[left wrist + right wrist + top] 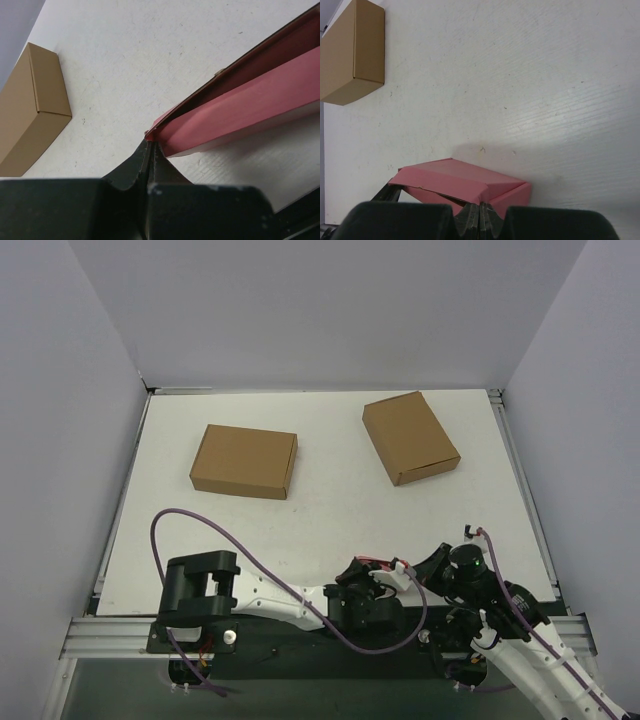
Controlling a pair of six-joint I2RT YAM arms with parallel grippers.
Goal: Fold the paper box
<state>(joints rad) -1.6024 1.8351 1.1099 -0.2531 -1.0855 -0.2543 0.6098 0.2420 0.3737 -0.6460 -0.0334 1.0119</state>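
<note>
The paper box is pink thin card, partly folded, with a flap lying over its top and one end wall standing. It rests low over the white table near the front edge. My right gripper is shut on the lower edge of that flap. My left gripper is shut on a pointed corner of the paper box, whose long pink panel runs away to the upper right. In the top view both grippers meet near the table's front edge, left gripper and right gripper, and they hide most of the box.
Two closed brown cardboard boxes lie at the back of the table, one on the left and one on the right. White walls enclose the table on three sides. A purple cable loops over the left arm.
</note>
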